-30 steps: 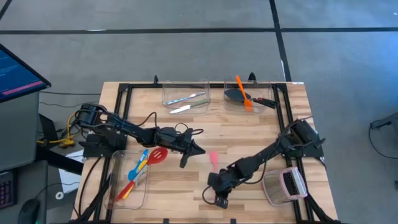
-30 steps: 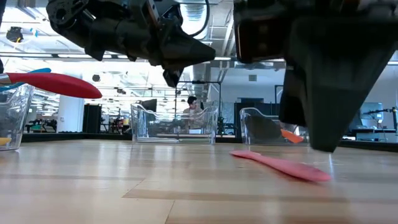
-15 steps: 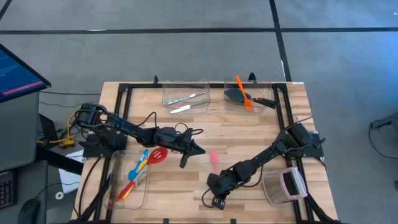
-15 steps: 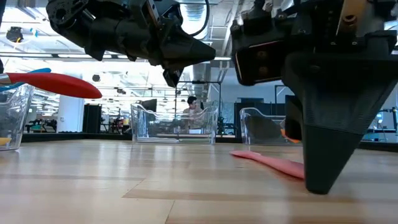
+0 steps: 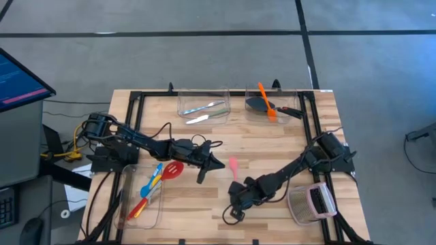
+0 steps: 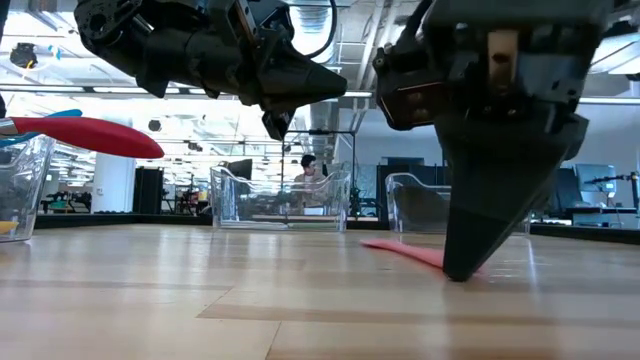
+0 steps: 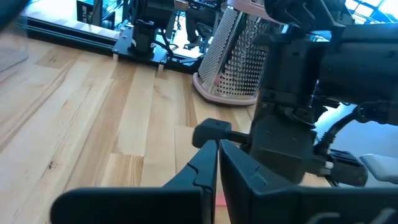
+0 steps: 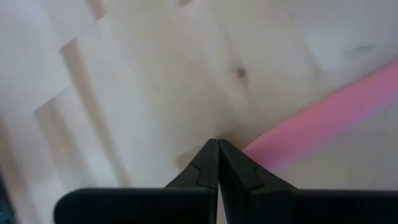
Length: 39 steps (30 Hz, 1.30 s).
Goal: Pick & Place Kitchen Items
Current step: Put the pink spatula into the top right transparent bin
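Observation:
A pink spatula (image 5: pixel 233 165) lies flat on the wooden table near its middle. My right gripper (image 5: pixel 236 187) is shut and points steeply down, its tips (image 8: pixel 217 142) at the table surface beside the spatula's near end. My left gripper (image 5: pixel 219 165) is shut and hovers above the table just left of the spatula, touching nothing. A red slotted spoon (image 5: pixel 172 170) sticks out over the rim of the near-left bin (image 5: pixel 131 216), among blue, yellow and orange utensils. My right gripper comes from above, slanting down, with its shut fingertips (image 6: pixel 458 272) down at the table. The outer side of one finger (image 8: pixel 239 163) lies against the pink spatula's near end (image 8: pixel 273 149). The spatula lies flat on the wood.
Two clear bins stand at the far edge: one (image 5: pixel 203 102) with pale cutlery, one (image 5: pixel 272 103) with a black turner and an orange spatula. A grey mesh grater (image 5: pixel 312 203) with a pink part lies near right. Black rails (image 5: pixel 133 129) frame the table.
My right gripper has tipped more steeply down, sunk to the table and gone a little toward the far edge, up against the pink spatula's near end. The spatula has slid slightly toward the far edge. Both grippers stay shut.

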Motion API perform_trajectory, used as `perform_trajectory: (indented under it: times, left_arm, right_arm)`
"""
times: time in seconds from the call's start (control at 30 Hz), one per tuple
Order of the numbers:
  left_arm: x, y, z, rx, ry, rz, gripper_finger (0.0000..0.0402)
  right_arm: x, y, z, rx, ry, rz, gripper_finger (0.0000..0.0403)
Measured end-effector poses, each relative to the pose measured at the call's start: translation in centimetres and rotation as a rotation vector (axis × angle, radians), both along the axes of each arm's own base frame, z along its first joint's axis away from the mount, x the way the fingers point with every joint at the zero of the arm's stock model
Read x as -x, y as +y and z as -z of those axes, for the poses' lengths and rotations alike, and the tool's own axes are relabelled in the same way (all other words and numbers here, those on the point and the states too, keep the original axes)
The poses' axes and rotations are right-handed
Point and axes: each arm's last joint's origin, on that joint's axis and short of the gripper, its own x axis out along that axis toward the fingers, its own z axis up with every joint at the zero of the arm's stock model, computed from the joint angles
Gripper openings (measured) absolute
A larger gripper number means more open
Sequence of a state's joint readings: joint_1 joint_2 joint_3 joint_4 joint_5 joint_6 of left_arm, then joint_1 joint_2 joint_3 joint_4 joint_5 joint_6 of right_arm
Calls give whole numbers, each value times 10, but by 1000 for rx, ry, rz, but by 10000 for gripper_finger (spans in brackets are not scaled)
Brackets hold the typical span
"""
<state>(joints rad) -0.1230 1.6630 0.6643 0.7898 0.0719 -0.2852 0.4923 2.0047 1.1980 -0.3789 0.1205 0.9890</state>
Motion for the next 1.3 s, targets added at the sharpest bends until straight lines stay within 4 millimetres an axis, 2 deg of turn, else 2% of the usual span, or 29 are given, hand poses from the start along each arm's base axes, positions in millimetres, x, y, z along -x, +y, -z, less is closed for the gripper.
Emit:
perform_trajectory:
  times: [0.27,0.43,0.57,0.73,0.8,0.93,1.3]
  left_arm:
    - [0,0,0,0,0,0,8]
    - [0,0,0,0,1,0,8]
    - [0,0,0,0,2,0,8]
    - [0,0,1,0,4,0,8]
    - [0,0,1,0,5,0,8]
    - [0,0,1,0,6,0,8]
    - [1,0,2,-1,9,0,8]
  right_arm:
    - [3,-10,2,78,40,66,0]
    - [2,-9,1,59,51,12,0]
    - [-2,-2,-15,62,25,-64,0]
    - [2,-5,-46,129,-32,-50,0]
    - [7,-9,-44,165,16,-43,0]
    - [5,-13,-40,161,36,-34,0]
    - [3,-9,-26,108,89,-42,0]
